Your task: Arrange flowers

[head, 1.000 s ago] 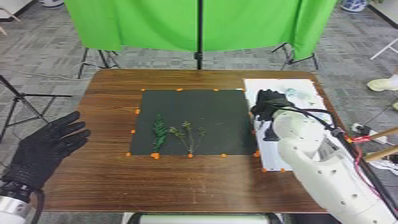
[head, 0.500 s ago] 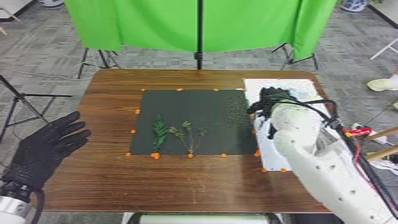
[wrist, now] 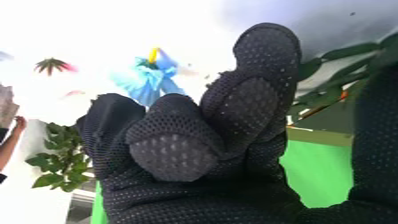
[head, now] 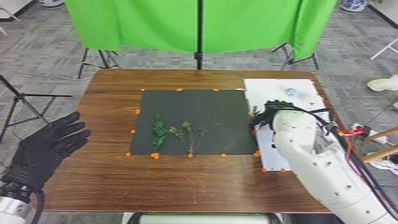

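A bright green cloth (head: 133, 25) is hanging beyond the brown wooden table (head: 178, 187), and a thin black pole (head: 200, 37) is standing upright in front of it. Dark stand legs are spreading beneath the cloth on both sides. Grey patterned carpet (head: 53, 70) is covering the floor, and a black tripod (head: 44, 95) is standing to the table's left. Blue-and-white pottery (head: 354, 5) is sitting at the far right, and light wooden furniture (head: 386, 134) is jutting in at the right edge. Even light is falling across the room.

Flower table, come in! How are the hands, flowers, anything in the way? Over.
Left hand open, at table's left edge. Right hand gripping leafy sprig. Blue flower on white sheet; right arm covers part of sheet.
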Robot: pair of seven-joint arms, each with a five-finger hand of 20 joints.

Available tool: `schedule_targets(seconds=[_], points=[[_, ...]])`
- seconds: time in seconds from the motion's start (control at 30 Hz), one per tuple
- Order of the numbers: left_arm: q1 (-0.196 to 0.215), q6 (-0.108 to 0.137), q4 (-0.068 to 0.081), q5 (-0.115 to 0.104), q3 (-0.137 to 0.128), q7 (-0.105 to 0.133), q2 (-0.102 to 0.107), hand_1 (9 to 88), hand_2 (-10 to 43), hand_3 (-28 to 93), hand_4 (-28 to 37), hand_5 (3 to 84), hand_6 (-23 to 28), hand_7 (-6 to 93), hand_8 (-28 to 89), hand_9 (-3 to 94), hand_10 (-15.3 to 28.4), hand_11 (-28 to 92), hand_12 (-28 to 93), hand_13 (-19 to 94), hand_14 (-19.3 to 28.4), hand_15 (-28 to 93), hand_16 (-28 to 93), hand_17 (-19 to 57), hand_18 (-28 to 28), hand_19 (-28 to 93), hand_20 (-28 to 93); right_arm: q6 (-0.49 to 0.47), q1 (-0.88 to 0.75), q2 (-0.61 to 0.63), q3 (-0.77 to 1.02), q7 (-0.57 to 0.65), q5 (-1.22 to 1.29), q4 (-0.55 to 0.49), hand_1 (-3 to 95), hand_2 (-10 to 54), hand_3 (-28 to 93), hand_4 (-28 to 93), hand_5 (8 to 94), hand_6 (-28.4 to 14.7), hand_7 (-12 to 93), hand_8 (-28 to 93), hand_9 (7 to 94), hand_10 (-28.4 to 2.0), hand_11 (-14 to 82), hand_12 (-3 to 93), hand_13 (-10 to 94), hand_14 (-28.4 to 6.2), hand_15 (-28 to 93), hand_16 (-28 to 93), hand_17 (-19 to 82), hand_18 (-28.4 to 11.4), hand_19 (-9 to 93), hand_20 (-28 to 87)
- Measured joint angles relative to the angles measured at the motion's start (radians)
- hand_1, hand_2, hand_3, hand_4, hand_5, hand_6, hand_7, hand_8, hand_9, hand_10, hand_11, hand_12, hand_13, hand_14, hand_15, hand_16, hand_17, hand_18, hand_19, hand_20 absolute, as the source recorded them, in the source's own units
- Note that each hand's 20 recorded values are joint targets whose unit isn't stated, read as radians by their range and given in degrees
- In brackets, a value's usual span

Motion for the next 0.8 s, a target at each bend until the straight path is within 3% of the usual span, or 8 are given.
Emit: schedule_targets(seconds=[0.13,0.23,0.33,0.4,0.43,0.53,0.8], points=[[0.000,0.000,0.000,0.000,0.000,0.000,0.000,25.5,-0.2,72,-25.4,35.3,3.5,19.7,-11,30.3,12.3,26,15,23,15.4,41,-3,-8.3,21.9,48,8,0.000,0.008,-0.004,-0.011,0.000,-0.008,0.013,19.0,-7.7,72,-28,82.8,0.3,68,-19,93.7,-5.5,56.8,21.4,94,-4.1,67,27,53,-21.4,93,53],[0.000,0.000,0.000,0.000,0.000,0.000,0.000,25.5,-0.2,72,-25.5,35.3,3.5,19.6,-11,30.3,12.3,26,15,23,15.5,41,-3,-8.3,21.9,48,8,0.001,0.014,-0.007,-0.018,0.001,-0.010,0.022,28.7,-9.3,79,-28,82.4,0.7,68,-20,93.7,-5.0,54.9,21.2,94,-3.6,65,27,53,-20.7,93,52],[-0.001,0.000,0.000,0.000,0.000,0.000,0.000,25.5,-0.2,72,-25.4,35.3,3.5,19.6,-11,30.4,12.3,26,15,23,15.5,41,-2,-8.3,21.9,48,8,0.004,0.019,-0.014,-0.020,-0.006,-0.012,0.024,38.1,-9.5,84,-28,82.0,-0.3,65,-9,93.7,-5.0,50.0,21.2,94,-3.4,60,28,53,-19.7,93,49],[-0.002,0.000,0.001,0.000,0.000,-0.001,0.000,25.4,-0.2,72,-25.3,35.3,3.5,19.6,-11,30.4,12.4,26,15,23,15.4,41,-3,-8.3,21.9,48,8,0.012,0.019,-0.022,-0.021,-0.017,-0.009,0.027,37.5,-6.5,88,-27,92.3,-4.8,36,-9,93.5,-5.8,44.9,23.4,90,-3.4,62,25,50,-17.6,93,53],[-0.002,0.000,0.001,0.000,0.000,-0.001,0.000,25.4,-0.2,72,-25.3,35.3,3.5,19.6,-11,30.4,12.4,26,15,23,15.4,41,-3,-8.3,21.9,48,8,0.017,0.018,-0.027,-0.020,-0.021,-0.004,0.028,37.9,-6.0,88,-26,93.4,-4.3,31,-2,93.4,-6.4,43.1,23.6,90,-3.5,61,25,49,-17.5,93,52],[-0.003,0.000,0.001,0.000,0.000,-0.001,0.000,25.5,-0.3,72,-25.4,35.3,3.5,19.7,-11,30.3,12.4,26,15,23,15.4,41,-3,-8.3,21.9,48,8,0.036,0.012,-0.039,-0.007,-0.037,0.008,0.025,38.4,-5.5,89,-23,90.2,-4.2,34,7,92.5,-7.5,41.2,23.8,89,-3.8,59,24,48,-17.9,93,51],[-0.004,0.000,0.001,0.000,0.000,-0.001,0.000,25.6,-0.2,72,-25.3,35.3,3.4,19.8,-11,30.3,12.4,26,15,23,15.4,41,-3,-8.3,22.0,48,8,0.132,-0.028,-0.039,0.017,-0.072,0.008,0.014,37.7,-4.2,92,-18,87.8,-6.1,43,7,92.8,-8.8,43.7,24.3,88,-5.3,66,24,47,-18.7,93,55]])
